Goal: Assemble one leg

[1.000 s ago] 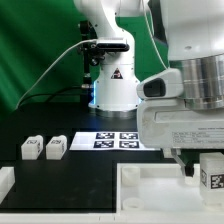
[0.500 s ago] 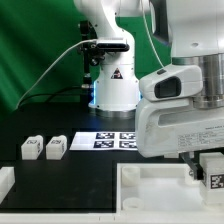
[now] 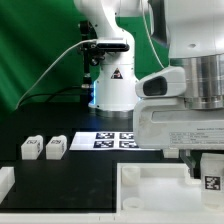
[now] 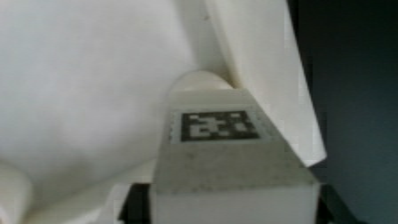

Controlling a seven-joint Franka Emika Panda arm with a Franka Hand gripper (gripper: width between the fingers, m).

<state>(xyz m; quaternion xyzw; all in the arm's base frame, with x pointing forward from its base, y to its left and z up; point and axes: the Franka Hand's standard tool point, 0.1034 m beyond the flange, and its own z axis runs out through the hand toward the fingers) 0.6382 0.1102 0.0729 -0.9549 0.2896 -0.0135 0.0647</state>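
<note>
The tool clamps a leg upright over the white panel, ready for seating. Two spare legs lie at its nine o'clock.

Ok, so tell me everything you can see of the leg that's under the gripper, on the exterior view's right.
The leg is a small white block, plastic by its look, with a black-and-white square tag on the face toward the camera. It stands upright, its upper end gripped by the gripper, over the large white tray-like part. Whether its lower end touches that part cannot be told.
</note>
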